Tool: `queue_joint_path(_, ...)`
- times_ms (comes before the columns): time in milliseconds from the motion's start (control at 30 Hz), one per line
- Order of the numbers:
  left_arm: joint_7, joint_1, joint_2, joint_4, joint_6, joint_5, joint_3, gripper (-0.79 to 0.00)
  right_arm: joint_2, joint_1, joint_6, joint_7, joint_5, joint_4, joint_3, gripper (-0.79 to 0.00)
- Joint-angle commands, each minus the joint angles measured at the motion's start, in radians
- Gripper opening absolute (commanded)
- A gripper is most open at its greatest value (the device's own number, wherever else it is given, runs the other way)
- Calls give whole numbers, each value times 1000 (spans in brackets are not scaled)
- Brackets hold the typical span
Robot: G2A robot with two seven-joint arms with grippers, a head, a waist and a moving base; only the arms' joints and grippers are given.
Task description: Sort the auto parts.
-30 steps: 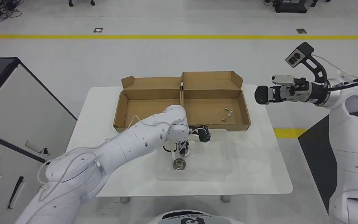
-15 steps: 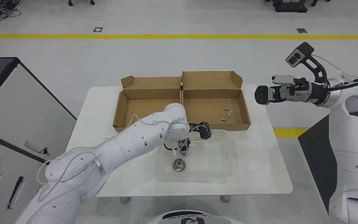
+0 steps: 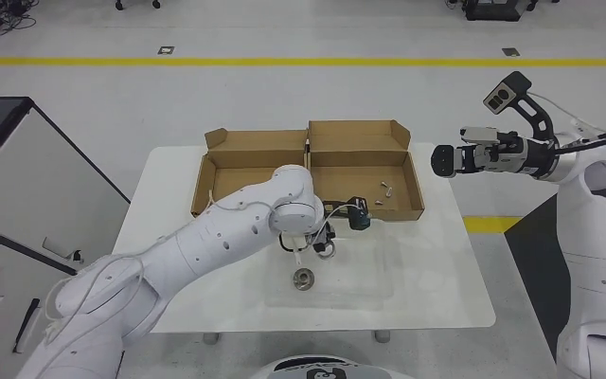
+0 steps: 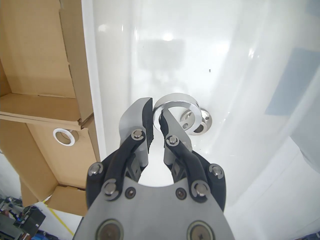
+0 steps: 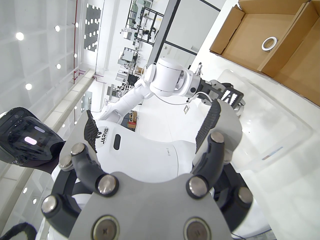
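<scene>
One silver ring [image 4: 178, 99], its rim within the left pincer [image 4: 155, 112]

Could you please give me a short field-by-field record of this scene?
left gripper: shut on metal ring, over clear tray
in tray: one flanged hub
left box: one loose ring
right box: small metal parts
right gripper: open, beyond the table edge
</scene>
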Motion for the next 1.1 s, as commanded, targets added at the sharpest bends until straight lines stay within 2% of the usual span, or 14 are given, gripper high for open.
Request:
queue_joint_path(0, -9, 10, 21, -68, 10, -8, -22, -785, 0, 0, 0, 0, 0, 0, 0, 0)
queue_joint_path(133, -21, 19, 59, -176, 22, -34, -56, -785, 0, 0, 0, 0, 0, 0, 0, 0)
queue_joint_path(267, -5, 12, 87, -234, 7, -70, -77, -785, 0, 0, 0, 0, 0, 0, 0, 0)
queue_joint_path(633, -5, 12, 87, -234, 7, -70, -77, -785, 0, 0, 0, 0, 0, 0, 0, 0)
queue_joint_path(767, 103, 42, 108, -216, 20, -130, -172, -785, 0, 0, 0, 0, 0, 0, 0, 0)
queue_joint_path(1067, 166, 196, 195, -282, -35, -224, -438, -785, 0, 0, 0, 0, 0, 0, 0, 0)
